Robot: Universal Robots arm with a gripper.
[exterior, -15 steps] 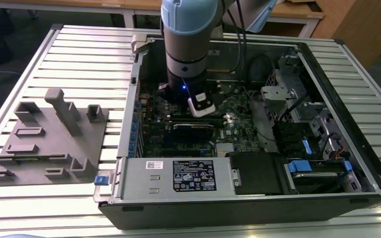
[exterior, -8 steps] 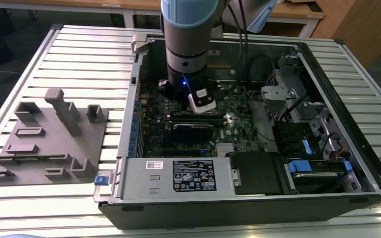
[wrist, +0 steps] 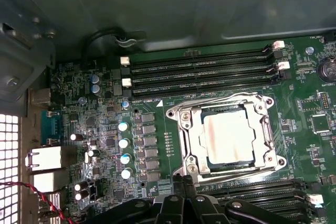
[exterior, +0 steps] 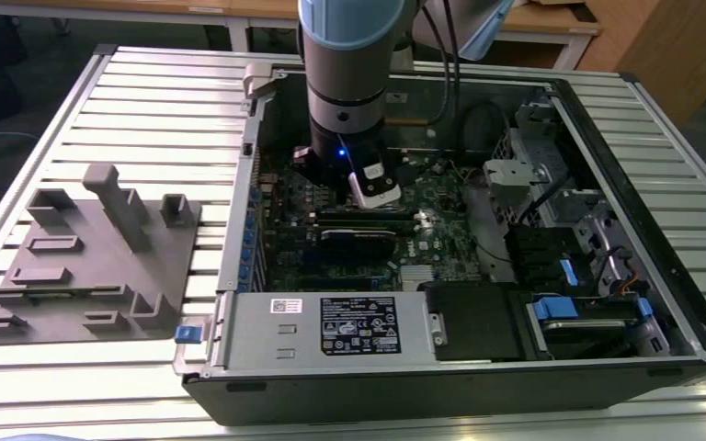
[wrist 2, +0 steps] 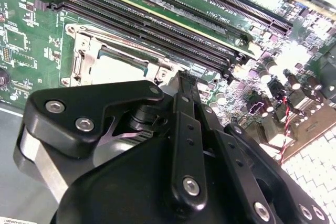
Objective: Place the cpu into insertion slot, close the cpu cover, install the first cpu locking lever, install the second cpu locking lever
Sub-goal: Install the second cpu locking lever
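Cpu (wrist: 229, 136) already seated in insertion slot (wrist: 185, 129), cpu cover (wrist: 227, 103) down over it — just ahead of the claw (wrist: 185, 183); fingers look drawn together, holding nothing; levers' state unclear — possibly latched.

I am looking into a robotics lab or test workshop: an open desktop computer case (exterior: 476, 303) lies on its side on a slatted aluminium bench (exterior: 144, 101), beside a grey printed fixture tray (exterior: 84, 266). A robot arm (exterior: 347, 73) reaches down into the case, wooden desks (exterior: 550, 28) stand behind, and I see dark floor around the bench
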